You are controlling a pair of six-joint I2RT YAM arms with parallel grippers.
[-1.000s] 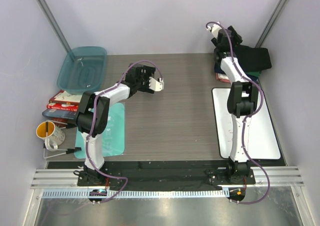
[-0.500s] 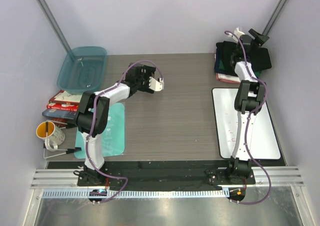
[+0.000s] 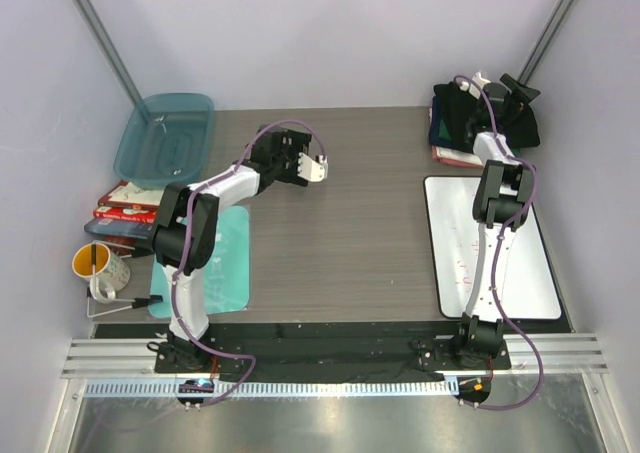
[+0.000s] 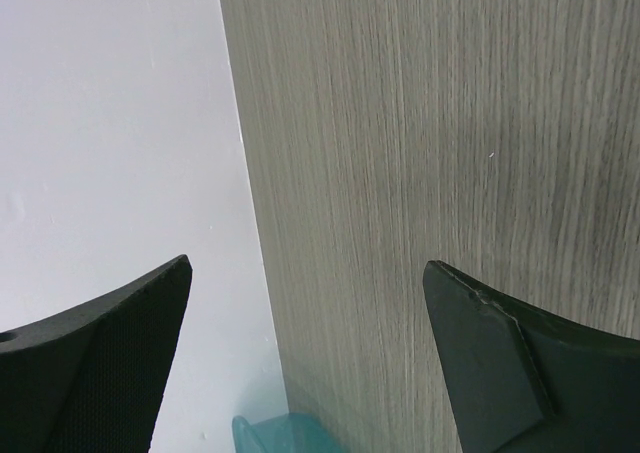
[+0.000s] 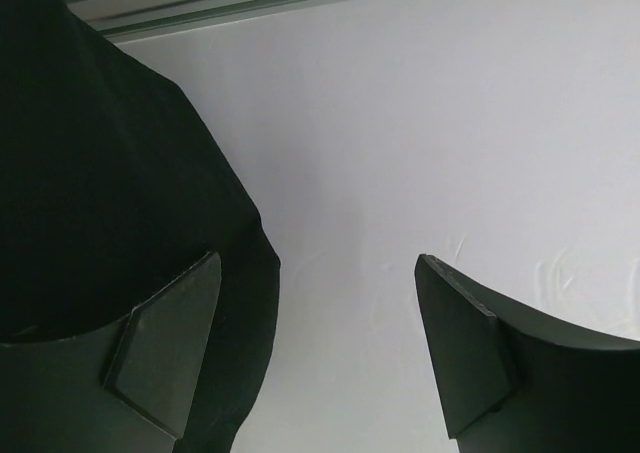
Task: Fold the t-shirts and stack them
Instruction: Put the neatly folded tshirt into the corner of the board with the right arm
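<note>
Eyes on the far right corner of the surface: there sits the stack of t-shirts, soft folded layers, with dark navy and a pinkish-red edge peeking out low at the front. On top lies the black t-shirt, a matte, slightly rumpled slab whose edge droops over the pile toward the right.

The right gripper hangs over the back of that pile, its arm stretched long from the base. In its wrist view the fingers are blunt dark wedges, spread wide, with pale wall and the black cloth's edge between them. Nothing is gripped. The black cloth swells in a smooth curve beside and behind the finger on the left of that view. Whether it touches the finger, I can't tell.

Out toward the middle, the left gripper hovers above bare grey wood-grain, jaws wide too and nothing in them.

In front of the stack, along the right edge, lies a flat white board with rounded corners. On the left side a translucent teal tub, rectangular and soft-cornered, sits at the far corner. Nearer lies a thin teal mat, and beside it, off the edge, are a pile of books and a mug.
</note>
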